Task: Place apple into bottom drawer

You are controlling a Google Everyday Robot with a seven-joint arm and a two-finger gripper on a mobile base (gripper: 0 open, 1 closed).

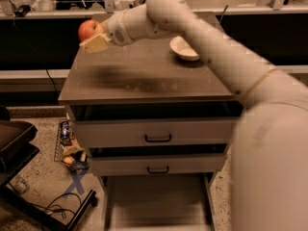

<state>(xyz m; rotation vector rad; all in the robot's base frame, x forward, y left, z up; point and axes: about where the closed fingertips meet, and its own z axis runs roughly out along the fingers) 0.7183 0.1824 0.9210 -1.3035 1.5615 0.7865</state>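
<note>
The red-orange apple (87, 30) is held in my gripper (94, 37) above the back left corner of the brown cabinet top (144, 73). The gripper's pale fingers (97, 44) close around the apple, lifted off the surface. The bottom drawer (156, 201) is pulled out at the foot of the cabinet, a wide shallow grey-beige tray seen low in the view. My white arm crosses the top from the right and fills the lower right of the view.
A white bowl (183, 48) sits on the cabinet top at the back right. Two upper drawers with black handles (158, 138) are slightly open. Small items in a wire rack (67, 146), cables and a dark cart (14, 148) stand on the floor at left.
</note>
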